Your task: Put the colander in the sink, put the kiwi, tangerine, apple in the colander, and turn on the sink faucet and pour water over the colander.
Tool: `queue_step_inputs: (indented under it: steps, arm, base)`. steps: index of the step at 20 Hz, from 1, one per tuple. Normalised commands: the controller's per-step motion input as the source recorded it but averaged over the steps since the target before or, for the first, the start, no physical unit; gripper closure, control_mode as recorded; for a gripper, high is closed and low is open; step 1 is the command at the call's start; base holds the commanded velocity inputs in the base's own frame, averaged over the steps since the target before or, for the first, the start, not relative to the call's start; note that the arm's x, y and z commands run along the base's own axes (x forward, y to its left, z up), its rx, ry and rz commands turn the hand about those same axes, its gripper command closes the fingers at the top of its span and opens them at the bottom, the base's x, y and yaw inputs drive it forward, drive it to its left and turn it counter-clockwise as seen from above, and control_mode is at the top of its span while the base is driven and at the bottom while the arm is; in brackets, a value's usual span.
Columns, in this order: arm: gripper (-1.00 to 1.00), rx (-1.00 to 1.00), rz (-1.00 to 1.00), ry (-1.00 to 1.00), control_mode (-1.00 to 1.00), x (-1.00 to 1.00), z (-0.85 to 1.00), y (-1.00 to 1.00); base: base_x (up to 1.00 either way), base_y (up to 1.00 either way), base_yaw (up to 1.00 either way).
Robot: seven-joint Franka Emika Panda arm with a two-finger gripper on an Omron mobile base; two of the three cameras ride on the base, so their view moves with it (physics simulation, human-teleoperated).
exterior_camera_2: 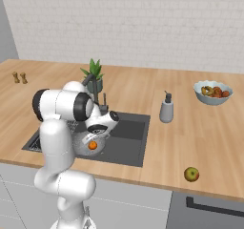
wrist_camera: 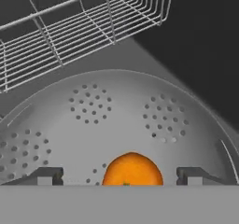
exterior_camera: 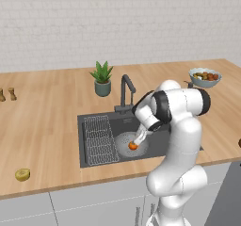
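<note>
We see a long wooden counter point(exterior_camera: 47, 121) with a white brick wall point(exterior_camera: 117, 22) behind it and pale cupboards below; the dark sink point(exterior_camera_2: 126, 144) is cut into the wood, and we use it as our landmark; a wire rack point(exterior_camera: 100, 139) lies in the left part of the sink, with its long side running from the front to the back. The round grey colander point(wrist_camera: 116, 120) sits upright inside the sink, just beside the rack, with its open side up; the tangerine point(wrist_camera: 132, 169) rests in the bottom of the colander; it is round, so we cannot say which way it points. The gripper point(wrist_camera: 119, 176) hangs low over the colander and points down; its two fingers stand wide apart on each side of the tangerine, with a gap on both sides, so it has let go. The tall dark faucet point(exterior_camera: 126, 92) stands at the back edge of the sink, and its spout bends toward the basin; a green plant point(exterior_camera: 102, 78) is behind the sink, to its left. The kiwi point(exterior_camera: 22, 174) lies on the counter far left of the sink, near the front edge; the apple point(exterior_camera_2: 191, 174) lies on the counter right of the sink, near the front edge; a soap bottle point(exterior_camera_2: 166, 109) stands just right of the sink, and a pale fruit bowl point(exterior_camera_2: 213, 92) is further right and back.
</note>
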Motion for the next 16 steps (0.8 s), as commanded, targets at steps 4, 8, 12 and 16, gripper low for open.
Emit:
queue_step_inputs:
  steps: [4, 8, 12, 16]
  arm:
    - [-1.00, 0.00, 0.00, -0.11, -1.00, -0.39, 0.77, 0.00]
    - [-1.00, -0.02, -0.03, 0.00, -1.00, -0.53, 0.95, -0.06]
    - [-1.00, -0.09, -0.09, 0.00, -1.00, -0.48, 1.00, -0.14]
    - [-1.00, -0.13, -0.13, 0.00, -1.00, -0.26, 1.00, -0.24]
  base:
    - [0.00, 0.00, 0.00]
    - [0.00, 0.00, 0.00]
    - [0.00, 0.00, 0.00]
    - [0.00, 0.00, 0.00]
